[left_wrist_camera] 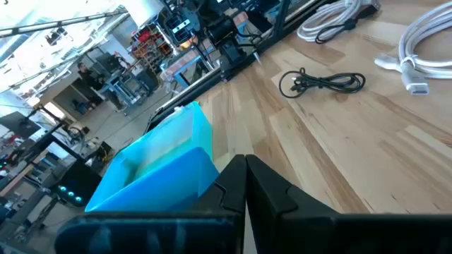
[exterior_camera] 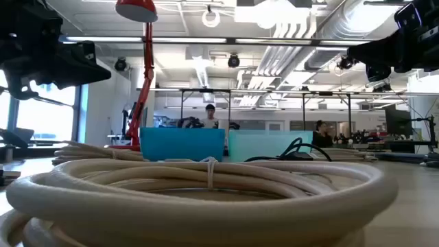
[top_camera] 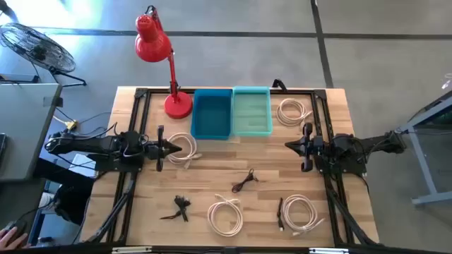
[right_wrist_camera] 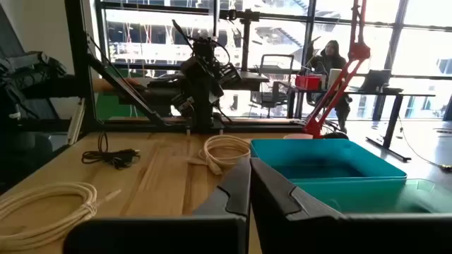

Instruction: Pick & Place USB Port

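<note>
A pale, grained wooden table [top_camera: 212,176] framed by black metal rails carries two open rectangular plastic bins side by side at its far edge: a blue bin [top_camera: 212,114] and a translucent teal bin [top_camera: 252,111]. A glossy red desk lamp [top_camera: 164,60] with a round base stands just beside the blue bin.

Several cables lie scattered. A thin black USB cable [top_camera: 244,181], loosely tangled, sits near the table's middle; another small black cable [top_camera: 179,208] lies toward the near edge. Smooth cream-white coiled cables rest near the teal bin [top_camera: 291,111], at the near edge [top_camera: 226,215] and near the right front corner [top_camera: 299,213]; one more cream coil [top_camera: 185,148] lies just beside the left gripper.

The left gripper [top_camera: 171,148] hovers over the table's left side, its dark fingers [left_wrist_camera: 272,190] pressed together on nothing. The right gripper [top_camera: 291,145] waits over the right side, fingers [right_wrist_camera: 236,189] likewise closed and empty.
</note>
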